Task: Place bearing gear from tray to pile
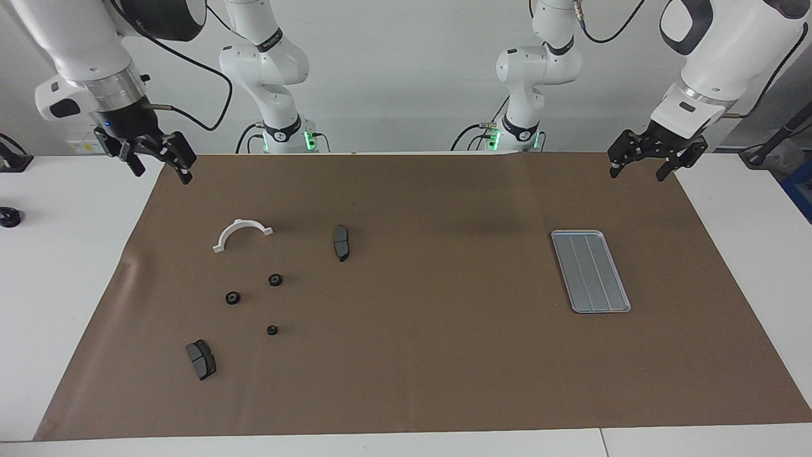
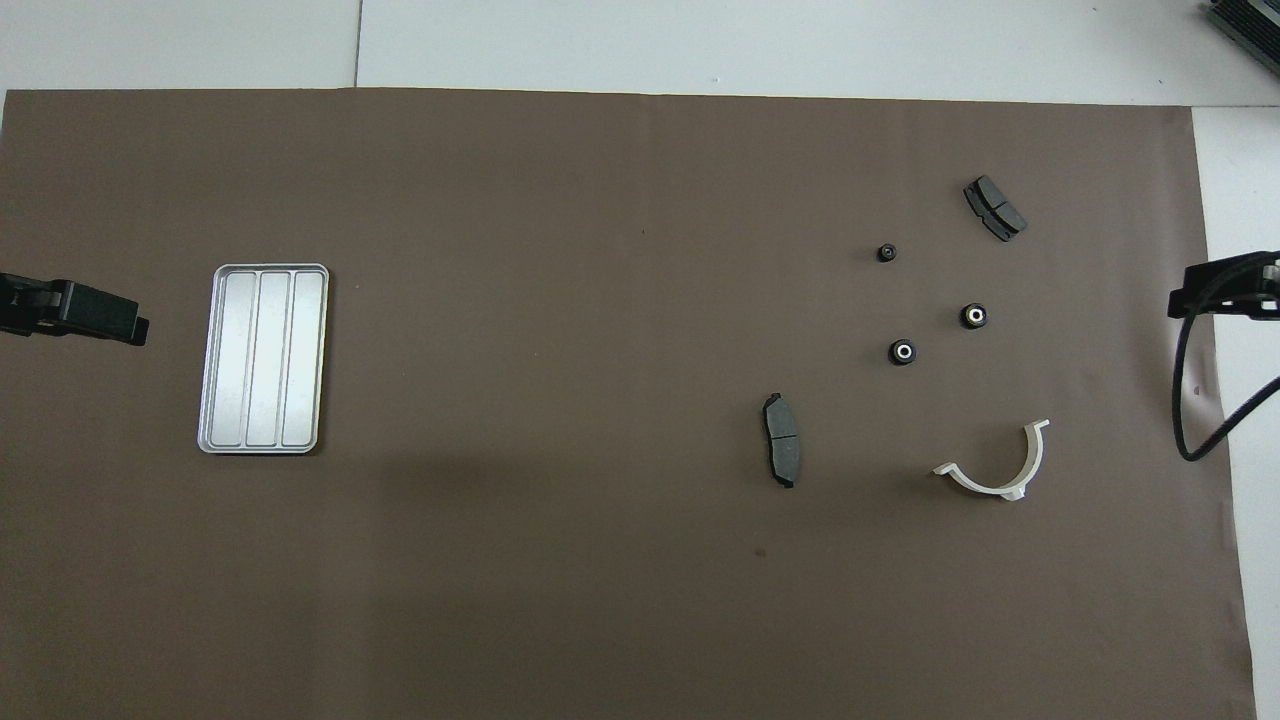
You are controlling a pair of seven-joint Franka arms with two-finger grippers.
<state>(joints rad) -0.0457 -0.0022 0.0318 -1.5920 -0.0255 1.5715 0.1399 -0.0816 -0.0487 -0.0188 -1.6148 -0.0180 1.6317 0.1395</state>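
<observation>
Brown mat (image 1: 406, 355) covers most of the white desk (image 1: 57, 266), and every part lies on it. The left arm waits raised while the right arm moves, one at each side edge of the mat. The left gripper (image 1: 656, 162) hangs over the mat edge at the left arm's end, its fingers spread wide and holding nothing; the tray (image 1: 591, 271) lies on the mat just nearer the middle of the desk than those fingers. The tray is a flat silver-grey metal rectangle with rounded corners and lengthwise ridges, and no part lies in it. The right gripper (image 1: 155, 162) hangs over the mat edge at the right arm's end, its fingers likewise wide and free. Under and out from those fingers lies the pile, loosely scattered: a white bracket (image 1: 241, 233), half-ring shaped, lies closest to them; a dark pad (image 1: 341, 242) lies beside the bracket toward the middle of the desk; three small black gears (image 1: 275, 279) (image 1: 233, 298) (image 1: 272, 329), round with a pale centre in the overhead view, sit apart from one another farther out; a second pad (image 1: 201, 358) lies farthest from the robots. None of these parts touch. A wide bare stretch of mat separates the pile from the tray, and nothing stands between either gripper and the parts below it.
</observation>
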